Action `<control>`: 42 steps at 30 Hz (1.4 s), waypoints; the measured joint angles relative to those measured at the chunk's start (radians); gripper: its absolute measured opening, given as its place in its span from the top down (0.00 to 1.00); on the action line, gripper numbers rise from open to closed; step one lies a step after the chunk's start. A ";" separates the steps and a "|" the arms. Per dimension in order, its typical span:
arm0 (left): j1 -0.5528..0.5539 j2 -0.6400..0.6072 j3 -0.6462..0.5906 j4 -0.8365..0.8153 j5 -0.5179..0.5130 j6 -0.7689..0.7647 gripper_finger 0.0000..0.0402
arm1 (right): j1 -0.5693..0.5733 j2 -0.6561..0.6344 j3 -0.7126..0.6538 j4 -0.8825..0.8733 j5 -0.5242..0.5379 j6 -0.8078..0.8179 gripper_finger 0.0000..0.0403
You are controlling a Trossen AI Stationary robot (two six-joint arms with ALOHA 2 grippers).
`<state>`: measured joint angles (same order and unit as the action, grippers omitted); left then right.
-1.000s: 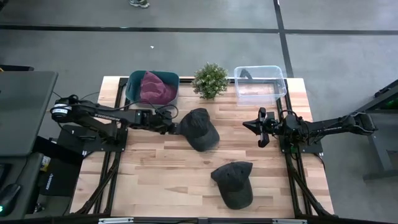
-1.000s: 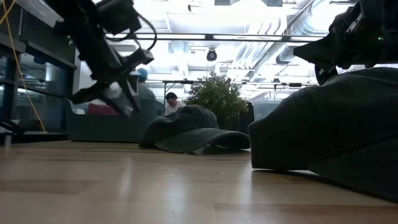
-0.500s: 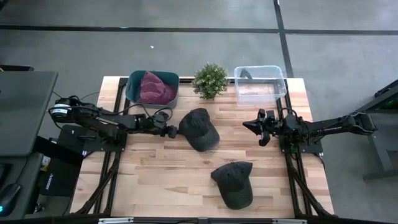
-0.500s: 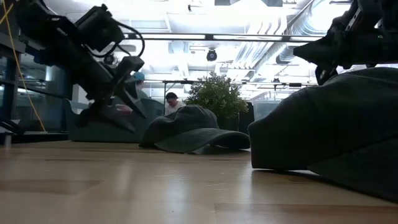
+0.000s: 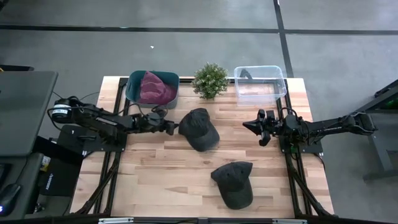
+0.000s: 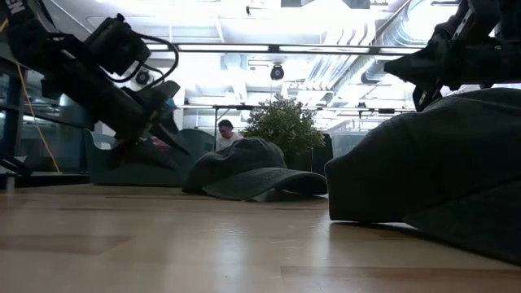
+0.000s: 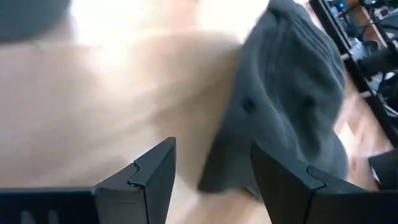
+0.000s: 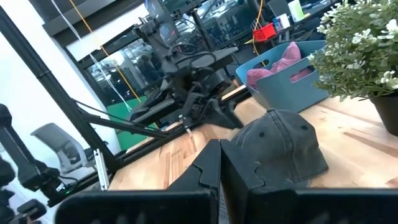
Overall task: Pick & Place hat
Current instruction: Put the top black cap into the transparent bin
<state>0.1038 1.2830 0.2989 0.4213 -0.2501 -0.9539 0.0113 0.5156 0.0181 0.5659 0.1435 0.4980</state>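
Observation:
Two dark grey caps lie on the wooden table. One cap [image 5: 199, 129] [image 6: 252, 171] [image 7: 292, 93] [image 8: 280, 146] rests mid-table, the other cap [image 5: 234, 183] [image 6: 431, 187] nearer the table's near edge. A maroon hat [image 5: 155, 87] sits in a teal bin [image 5: 134, 84]. My left gripper [image 5: 170, 128] [image 6: 151, 150] [image 7: 214, 168] is open, low and slanting down, its fingers just left of the mid-table cap's edge and apart from it. My right gripper [image 5: 252, 126] [image 8: 221, 163] is shut, hovering to the right of that cap.
A potted plant [image 5: 209, 79] [image 8: 367, 56] stands at the far edge between the teal bin and a clear plastic bin [image 5: 259, 82]. Bare tabletop lies left of the near cap [image 5: 155, 180]. People show in the room beyond the table.
My left gripper has come down toward the table and tipped from pointing downward to a slant. It has stayed just left of the mid-table cap. The caps have stayed where they were.

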 joint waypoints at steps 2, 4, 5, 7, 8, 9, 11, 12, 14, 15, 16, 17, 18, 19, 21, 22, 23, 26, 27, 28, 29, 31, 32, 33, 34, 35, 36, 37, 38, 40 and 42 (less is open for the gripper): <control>0.037 0.000 0.000 0.020 0.024 0.036 0.50 | 0.000 0.000 0.000 0.000 -0.014 0.000 1.00; 0.079 0.000 0.000 0.050 0.075 0.075 0.50 | 0.000 0.000 0.000 0.000 -0.031 0.000 1.00; 0.102 0.004 0.000 0.066 0.111 0.089 0.50 | 0.000 0.000 0.000 0.000 -0.040 0.000 1.00; 0.140 0.013 0.000 0.094 0.191 0.107 0.50 | 0.000 0.000 0.000 0.000 -0.054 0.000 1.00; 0.155 0.015 0.000 0.101 0.223 0.117 0.50 | 0.000 0.000 0.000 0.000 -0.058 0.000 1.00; 0.168 0.017 0.000 0.108 0.244 0.130 0.50 | 0.000 0.000 0.000 0.000 -0.066 0.000 1.00; 0.186 0.018 0.000 0.104 0.248 0.155 0.50 | 0.000 0.000 0.000 0.000 -0.084 0.000 1.00; 0.195 0.019 0.000 0.100 0.248 0.165 0.50 | 0.000 0.000 0.000 0.000 -0.092 0.000 1.00; 0.212 0.037 0.001 0.112 0.269 0.182 0.50 | 0.001 0.000 0.000 0.000 -0.104 0.001 1.00; 0.220 0.047 0.001 0.117 0.294 0.186 0.50 | 0.001 0.000 0.000 0.000 -0.110 0.005 1.00; 0.226 0.056 0.001 0.123 0.326 0.189 0.50 | 0.001 0.000 0.000 0.000 -0.114 0.015 1.00; 0.230 0.065 0.001 0.136 0.359 0.190 0.50 | 0.001 0.000 0.000 0.000 -0.116 0.024 1.00; 0.231 0.076 0.001 0.150 0.380 0.191 0.50 | 0.001 0.000 0.000 0.000 -0.116 0.026 1.00; 0.230 0.092 0.001 0.165 0.389 0.195 0.50 | 0.001 0.000 0.000 0.000 -0.117 0.026 1.00; 0.230 0.130 0.002 0.189 0.391 0.198 0.50 | 0.001 0.000 0.000 0.000 -0.125 0.026 1.00; 0.230 0.152 0.002 0.208 0.393 0.198 0.50 | 0.001 0.000 0.000 0.000 -0.126 0.026 1.00; 0.230 0.170 0.002 0.235 0.399 0.193 0.50 | 0.001 0.000 0.000 0.000 -0.126 0.026 1.00; 0.230 0.204 0.002 0.300 0.433 0.189 0.50 | 0.001 0.000 0.000 0.000 -0.126 0.026 1.00; 0.230 0.217 0.004 0.320 0.453 0.187 0.50 | 0.001 0.000 0.000 0.000 -0.128 0.026 1.00; 0.230 0.231 0.011 0.328 0.472 0.187 0.50 | 0.001 0.000 0.000 0.000 -0.130 0.026 1.00; 0.230 0.245 0.020 0.332 0.489 0.186 0.50 | 0.001 0.000 0.000 0.000 -0.133 0.026 1.00; 0.230 0.267 0.040 0.330 0.539 0.182 0.50 | 0.001 0.000 0.000 -0.001 -0.134 0.026 1.00; 0.230 0.276 0.053 0.331 0.563 0.178 0.50 | 0.001 0.000 0.000 -0.001 -0.134 0.026 1.00; 0.230 0.286 0.066 0.332 0.584 0.172 0.50 | 0.001 0.000 0.000 -0.001 -0.134 0.026 1.00; 0.230 0.296 0.079 0.332 0.596 0.170 0.50 | 0.001 0.000 0.000 -0.001 -0.134 0.026 1.00; 0.230 0.304 0.091 0.332 0.603 0.167 0.50 | 0.001 0.000 0.000 -0.001 -0.134 0.026 1.00; 0.230 0.312 0.102 0.332 0.606 0.167 0.50 | 0.001 0.000 0.000 -0.001 -0.134 0.026 1.00; 0.230 0.320 0.113 0.332 0.608 0.167 0.50 | 0.001 0.000 0.000 -0.001 -0.134 0.026 1.00; 0.230 0.328 0.124 0.332 0.608 0.166 0.50 | 0.001 0.000 0.000 -0.001 -0.134 0.026 1.00; 0.230 0.347 0.144 0.332 0.608 0.166 0.50 | 0.001 0.000 0.000 -0.001 -0.134 0.026 1.00; 0.230 0.362 0.160 0.331 0.619 0.164 0.50 | 0.001 0.000 0.000 -0.001 -0.135 0.026 1.00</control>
<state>0.3336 1.6455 0.4593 0.7520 0.3685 -0.7899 0.0120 0.5157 0.0181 0.5648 0.0088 0.5242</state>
